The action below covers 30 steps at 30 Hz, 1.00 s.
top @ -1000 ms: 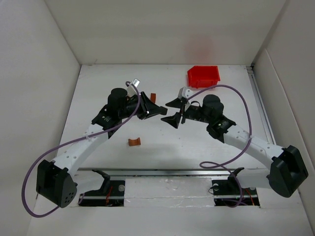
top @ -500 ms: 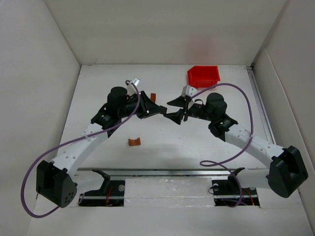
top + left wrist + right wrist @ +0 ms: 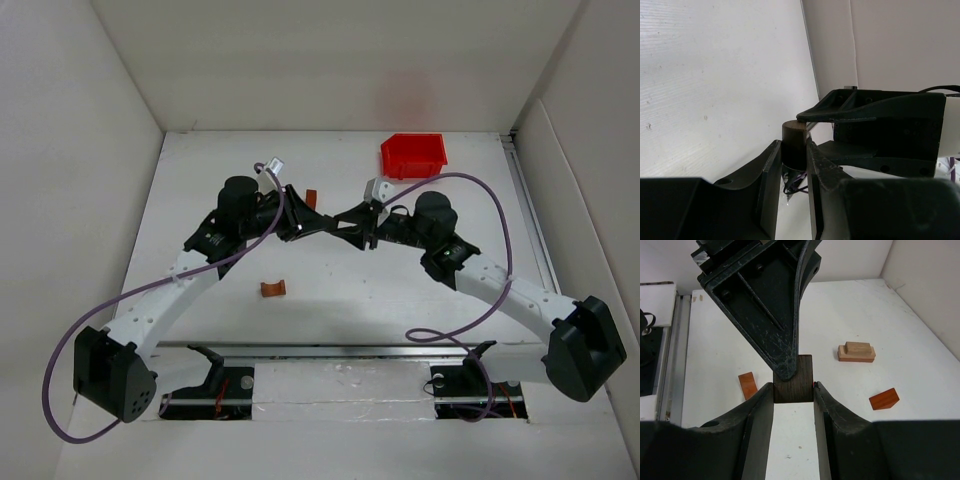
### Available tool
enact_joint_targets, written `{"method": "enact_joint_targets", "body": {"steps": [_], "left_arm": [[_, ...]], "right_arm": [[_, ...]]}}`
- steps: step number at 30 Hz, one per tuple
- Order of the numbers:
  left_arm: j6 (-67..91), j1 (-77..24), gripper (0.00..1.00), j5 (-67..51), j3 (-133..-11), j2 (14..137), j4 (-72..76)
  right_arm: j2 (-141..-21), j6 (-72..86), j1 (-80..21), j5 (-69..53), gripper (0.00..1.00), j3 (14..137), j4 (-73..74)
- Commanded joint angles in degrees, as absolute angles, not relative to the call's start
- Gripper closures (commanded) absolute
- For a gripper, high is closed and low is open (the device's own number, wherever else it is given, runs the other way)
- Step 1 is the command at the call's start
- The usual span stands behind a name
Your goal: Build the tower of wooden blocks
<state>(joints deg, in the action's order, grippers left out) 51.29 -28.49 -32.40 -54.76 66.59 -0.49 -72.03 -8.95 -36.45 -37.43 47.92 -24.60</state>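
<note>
A dark brown wood block (image 3: 793, 379) is held above the table where both grippers meet. My left gripper (image 3: 333, 223) is shut on it; the block shows between its fingers in the left wrist view (image 3: 794, 144). My right gripper (image 3: 350, 220) has its fingers (image 3: 762, 410) against the block's two sides. The tower (image 3: 856, 352), a tan block on a wider tan and reddish base, stands on the table beyond. One reddish-brown block lies loose near it. A reddish-brown arch (image 3: 272, 289) lies nearer the front.
A red plastic bin (image 3: 413, 155) stands at the back right of the table. The reddish-brown block (image 3: 312, 198) lies just behind the left gripper. White walls close in the table on the left, right and back.
My right gripper's wide-open fingers have closed around the dark block. The left arm has stayed still.
</note>
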Motion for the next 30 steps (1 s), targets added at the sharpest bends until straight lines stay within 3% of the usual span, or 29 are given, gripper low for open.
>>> {"method": "enact_joint_targets", "body": {"steps": [1, 4, 9, 16, 18, 19, 21, 30], "left_arm": [[51.5, -28.7, 1.00, -33.0, -57.7, 65.8, 2.1], [51.6, -28.7, 1.00, -33.0, -58.1, 65.9, 2.4], [51.4, -28.7, 0.65, -31.5, -58.5, 65.1, 2.4], [50.5, -28.7, 0.39, -29.7, -59.7, 63.9, 0.9], [49.8, -28.7, 0.17, -27.4, -59.5, 63.0, 0.5], [49.8, -28.7, 0.17, -27.4, -59.6, 62.7, 0.5], [47.8, -28.7, 0.01, -25.3, -59.9, 62.1, 0.2], [40.4, -28.7, 0.01, -20.2, -58.1, 57.9, 8.6]], "right_arm": [[-70.8, -10.3, -37.5, -36.1, 0.91, 48.6, -27.2], [-70.5, -9.8, -38.1, -35.9, 1.00, 48.3, -27.7], [-70.8, -7.0, -38.1, -36.5, 1.00, 47.8, -29.3], [-72.1, -1.6, -37.5, -38.1, 1.00, 46.6, -34.9], [-72.0, -0.2, -37.5, -38.1, 1.00, 46.5, -35.8], [-72.0, -0.2, -37.5, -38.1, 1.00, 46.6, -35.8], [-71.9, 3.4, -37.0, -38.5, 1.00, 46.6, -36.4], [-70.5, 24.8, -34.6, -36.1, 1.00, 47.5, -36.7]]}}
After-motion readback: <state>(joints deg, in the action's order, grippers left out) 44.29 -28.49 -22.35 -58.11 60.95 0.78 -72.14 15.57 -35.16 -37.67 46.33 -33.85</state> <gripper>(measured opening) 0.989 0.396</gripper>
